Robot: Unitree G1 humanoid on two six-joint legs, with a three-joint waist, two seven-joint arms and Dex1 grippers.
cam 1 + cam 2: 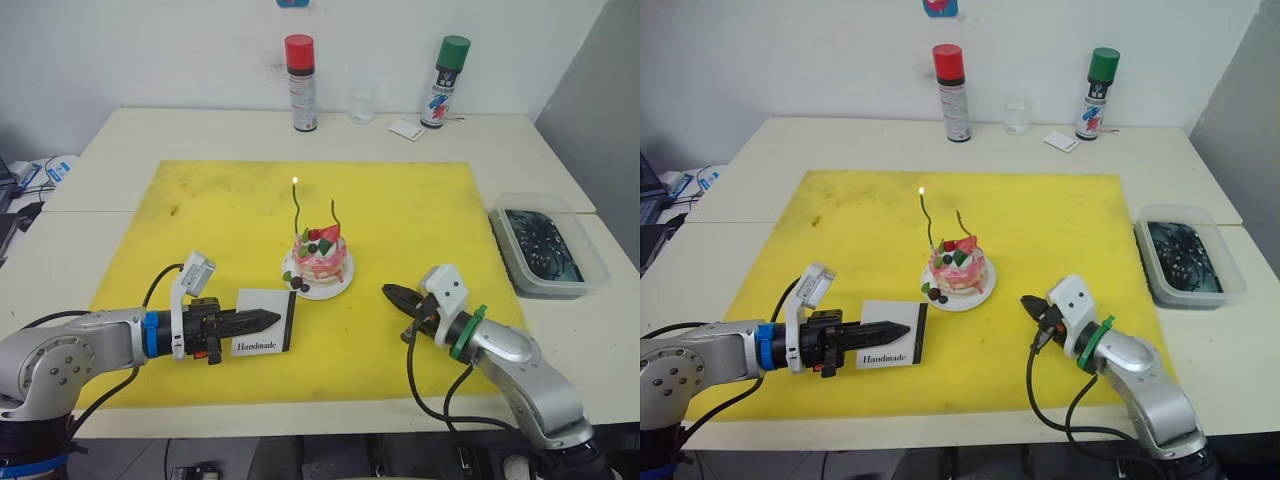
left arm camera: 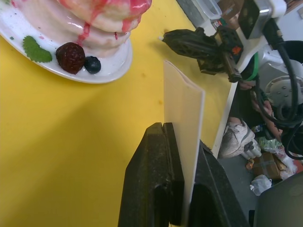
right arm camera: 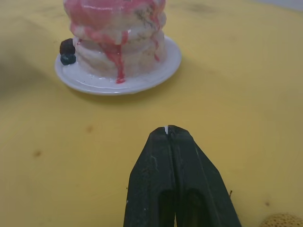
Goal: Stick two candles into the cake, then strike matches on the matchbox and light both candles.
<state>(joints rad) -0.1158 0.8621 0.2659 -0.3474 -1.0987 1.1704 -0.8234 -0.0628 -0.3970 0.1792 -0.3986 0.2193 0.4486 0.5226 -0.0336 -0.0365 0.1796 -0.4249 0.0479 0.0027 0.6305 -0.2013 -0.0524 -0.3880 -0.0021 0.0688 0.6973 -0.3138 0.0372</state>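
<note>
From the head, we see both candles standing in the cake, one lit. At our left wrist, the left gripper clamps the matchbox edge-up, ready for striking. At our right wrist, the right gripper pinches a pale sliver, likely a match.

Both candles stand in the cake; matchbox front-left, tub far right.

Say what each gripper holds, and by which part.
Left gripper clamps the matchbox by one end. Right gripper is shut on a tiny pale tip, probably a match; its shaft is hidden.
</note>
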